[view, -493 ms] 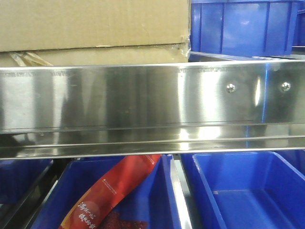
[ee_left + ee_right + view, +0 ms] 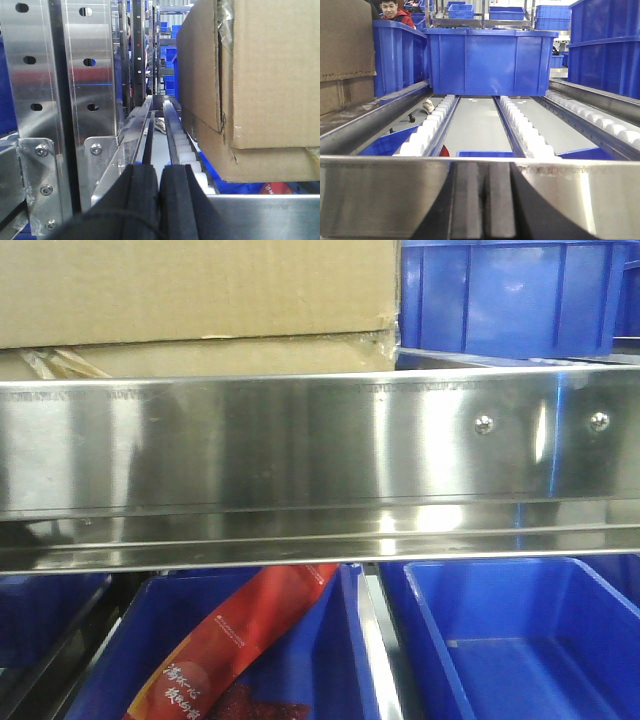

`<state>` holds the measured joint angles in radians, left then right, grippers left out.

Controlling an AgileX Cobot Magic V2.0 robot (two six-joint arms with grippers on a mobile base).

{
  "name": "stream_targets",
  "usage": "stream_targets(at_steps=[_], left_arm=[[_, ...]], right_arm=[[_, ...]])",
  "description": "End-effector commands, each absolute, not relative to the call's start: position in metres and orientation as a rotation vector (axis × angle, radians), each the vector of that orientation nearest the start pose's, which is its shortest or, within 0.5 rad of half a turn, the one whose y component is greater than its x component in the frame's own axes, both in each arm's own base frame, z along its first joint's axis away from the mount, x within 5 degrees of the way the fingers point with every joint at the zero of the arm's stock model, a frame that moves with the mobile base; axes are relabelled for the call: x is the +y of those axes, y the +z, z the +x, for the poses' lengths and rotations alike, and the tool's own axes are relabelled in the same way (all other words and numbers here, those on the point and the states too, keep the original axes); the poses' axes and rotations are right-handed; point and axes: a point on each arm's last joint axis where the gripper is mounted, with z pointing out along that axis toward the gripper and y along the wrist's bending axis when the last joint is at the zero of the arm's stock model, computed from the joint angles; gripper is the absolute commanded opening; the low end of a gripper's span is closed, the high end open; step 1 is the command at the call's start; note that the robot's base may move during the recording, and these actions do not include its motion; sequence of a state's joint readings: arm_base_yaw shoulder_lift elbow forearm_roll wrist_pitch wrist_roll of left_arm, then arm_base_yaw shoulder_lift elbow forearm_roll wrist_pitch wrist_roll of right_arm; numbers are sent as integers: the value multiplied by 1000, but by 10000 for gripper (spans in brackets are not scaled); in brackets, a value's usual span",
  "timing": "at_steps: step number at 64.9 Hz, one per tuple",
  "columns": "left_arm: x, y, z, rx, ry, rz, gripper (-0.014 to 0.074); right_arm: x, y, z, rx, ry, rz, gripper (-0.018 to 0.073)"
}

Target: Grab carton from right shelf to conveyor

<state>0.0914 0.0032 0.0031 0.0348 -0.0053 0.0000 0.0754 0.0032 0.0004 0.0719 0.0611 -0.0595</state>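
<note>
The brown cardboard carton [image 2: 200, 300] sits on the upper roller shelf behind the steel front rail [image 2: 320, 460]. In the left wrist view the carton [image 2: 255, 85] fills the right side, and my left gripper [image 2: 160, 200] is low in front of the rail, to the carton's left, shut and empty. In the right wrist view the carton [image 2: 345, 55] shows at the left edge. My right gripper [image 2: 485, 200] is shut and empty, close against the steel rail [image 2: 385, 195], facing the roller lane right of the carton. Roller conveyor lanes are in view.
A blue bin [image 2: 490, 60] stands on the roller lane [image 2: 435, 120] ahead of the right gripper, with more blue bins [image 2: 605, 45] at right. Steel shelf uprights [image 2: 65, 90] stand left of the left gripper. Below, blue bins [image 2: 510, 640] sit, one holding a red packet [image 2: 235, 640]. A person [image 2: 395, 12] stands behind.
</note>
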Motion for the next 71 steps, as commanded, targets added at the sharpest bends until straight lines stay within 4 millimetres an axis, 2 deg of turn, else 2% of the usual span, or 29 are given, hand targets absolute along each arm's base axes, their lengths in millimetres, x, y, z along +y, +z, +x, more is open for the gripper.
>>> stream_targets(at_steps=[1,20,29,34,39,44,51,60,64,71], left_arm=[[5,215,56,1459,101,-47,15],[5,216,56,1457,97,-50,15],[6,220,55,1406,35,-109,15],[6,229,53,1308,40,-106,15],[5,242,50,1298,55,-87,15],[4,269,43,1301,90,-54,24],[4,306,31,1314,144,-24,117],[4,357,21,1322,173,-23,317],[4,374,22,1332,171,-26,393],[5,400,27,1341,163,-32,483]], right_arm=[[5,210,56,1519,71,-55,-73],[4,215,56,1462,69,-49,-73],[4,222,55,1386,70,-38,-73],[4,223,55,1379,70,-38,-73],[4,241,51,1355,73,-40,-73],[3,261,45,1324,76,-41,-63],[3,291,35,1240,80,-40,63],[2,324,29,1181,81,-38,344],[2,337,29,1165,81,-37,460],[3,353,36,1172,84,-37,568]])
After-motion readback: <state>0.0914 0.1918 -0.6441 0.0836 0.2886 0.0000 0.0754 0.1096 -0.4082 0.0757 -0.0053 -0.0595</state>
